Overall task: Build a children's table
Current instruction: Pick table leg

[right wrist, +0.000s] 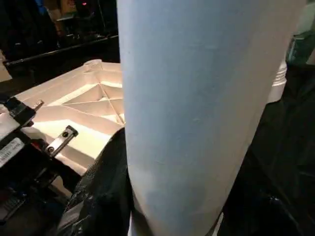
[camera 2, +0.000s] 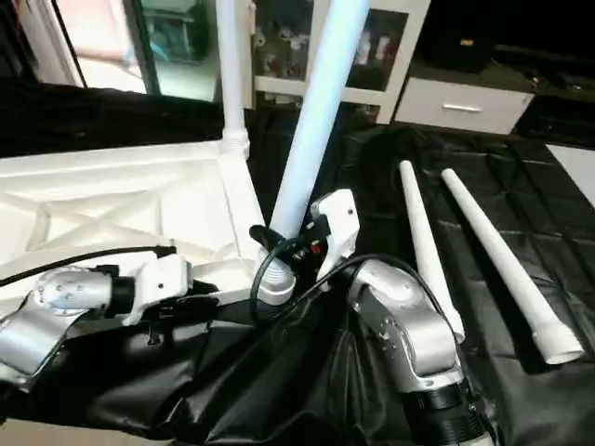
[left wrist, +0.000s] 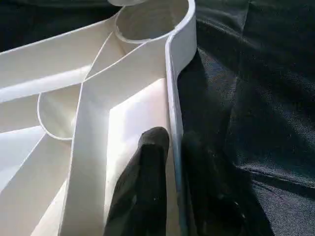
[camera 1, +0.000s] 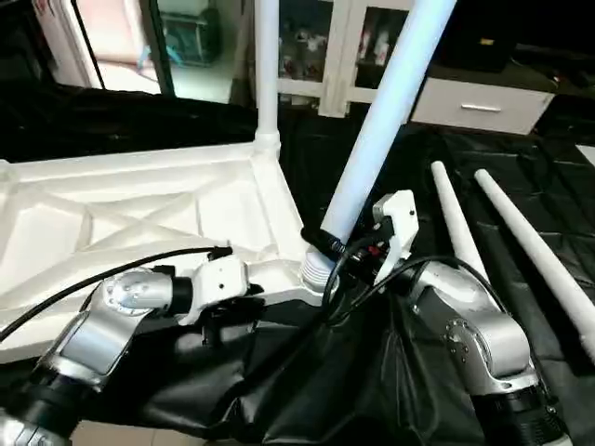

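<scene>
a: where's the table top (camera 1: 139, 218)?
b: upside down on the black-sheeted work table (camera 2: 521, 177), x-ribs facing up, taking the table's left part. one leg (camera 1: 267, 65) stands upright in the socket at its far right corner.

a: and the second leg?
b: a tilted leg (camera 1: 381, 116) has its ribbed lower end at the near right corner socket (camera 1: 316, 269), leaning away to the right. the right gripper (camera 1: 327, 243) is clamped around it just above that end; the right wrist view shows black fingers (right wrist: 106, 182) pressed against both sides of the tube.

a: the left gripper?
b: the left gripper (left wrist: 170, 162) pinches the top's near rim, one finger (left wrist: 147, 167) inside the rim and the other outside over the black sheet, a little short of the near corner socket.

a: the remaining legs?
b: two loose legs (camera 2: 423, 246) (camera 2: 502, 265) lie side by side on the sheet towards the table's right edge, apart from the top.

a: behind?
b: white cabinets (camera 1: 316, 46) with glass doors beyond the far edge.
</scene>
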